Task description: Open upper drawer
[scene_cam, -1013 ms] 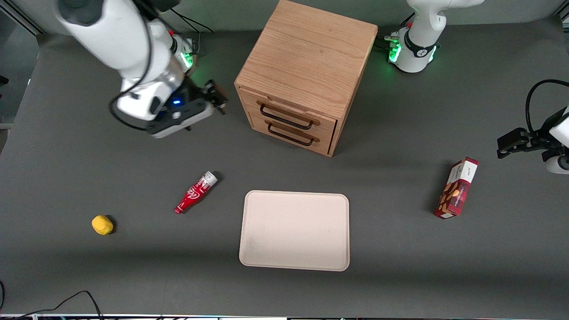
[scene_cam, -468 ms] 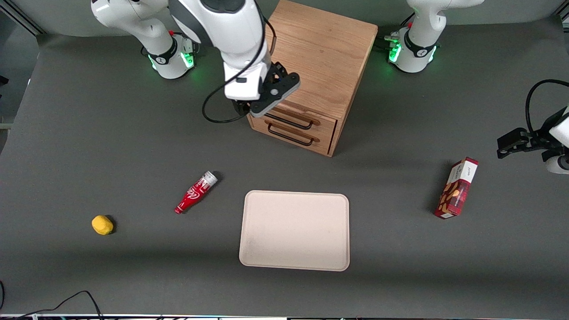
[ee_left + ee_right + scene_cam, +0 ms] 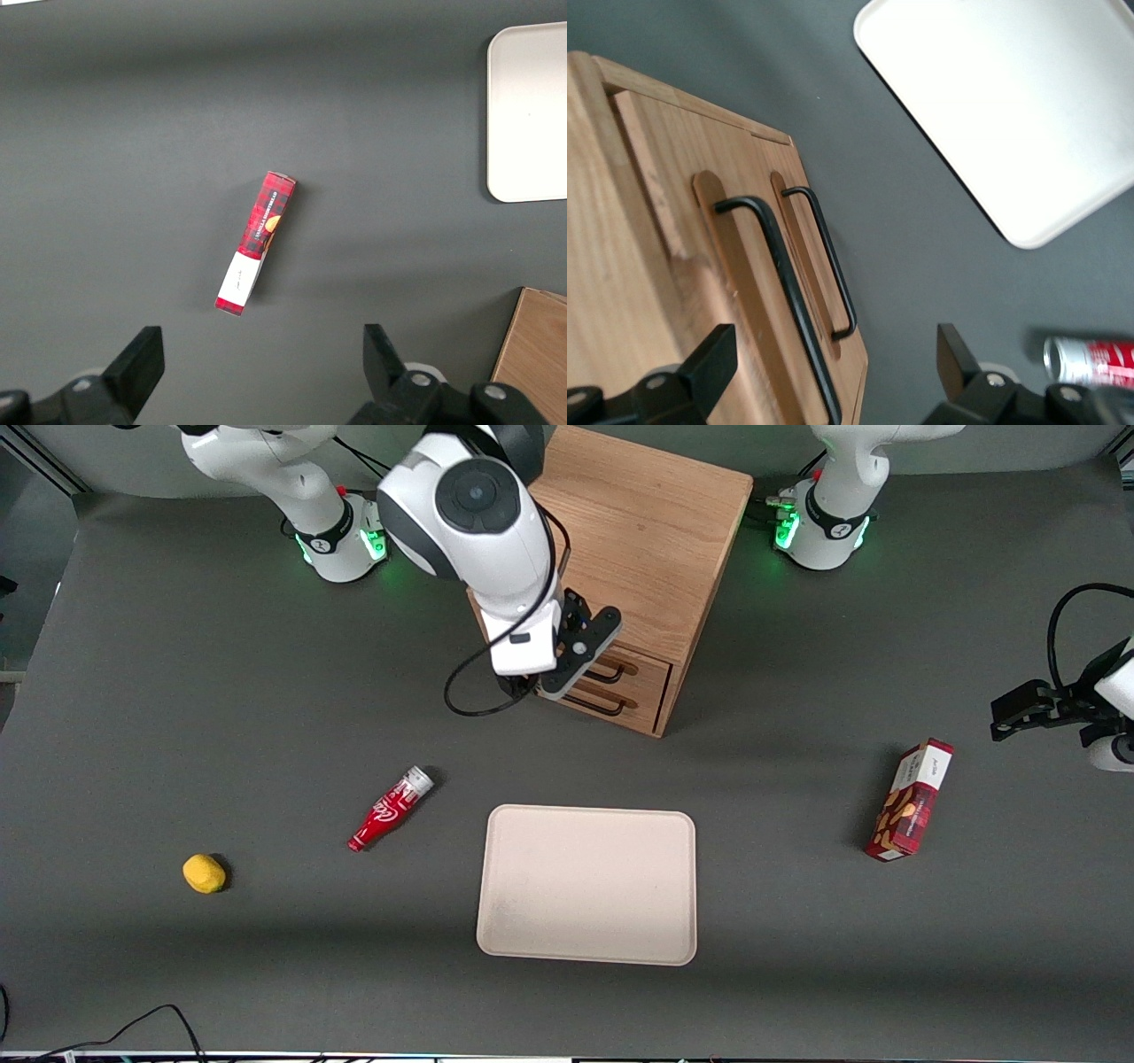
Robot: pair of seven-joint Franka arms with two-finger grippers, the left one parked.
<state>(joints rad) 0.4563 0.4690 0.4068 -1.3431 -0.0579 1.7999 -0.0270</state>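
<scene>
Tool (image 3: 833, 376) hangs just in front of the cabinet (image 3: 620, 540) face, fingers (image 3: 713, 359) spread wide, holding nothing; the black handle (image 3: 784, 292) of the upper drawer (image 3: 664, 266) is still below them, no clear contact. In the front view the tool (image 3: 567, 669) and wrist cover most of the drawer fronts, so only the handle ends toward the parked arm's end show. Upper drawer sits shut, flush w/ the cabinet front; lower drawer (image 3: 819, 266) right under it, same black handle.

Writing: red bottle (image 3: 390, 809) lies on its side w/ white script, too small to read. Red box (image 3: 910, 801) lies on its side toward the parked arm's end, nut or biscuit print on its face, small dark text on the pale top flap, not legible. In the left wrist view its narrow side (image 3: 256, 242) shows a white label patch, no readable words.

Bench (image 3: 177, 717) is a matte dark grey mat, soft shadows. Cream tray (image 3: 586, 884) lies nearer the front camera than the cabinet, bare. Yellow lump (image 3: 204, 872) toward the working arm's end, near the bottle. Black cable (image 3: 133, 1027) loops in at the near edge, cut off. Arm bases glow green at the bench's back edge.
</scene>
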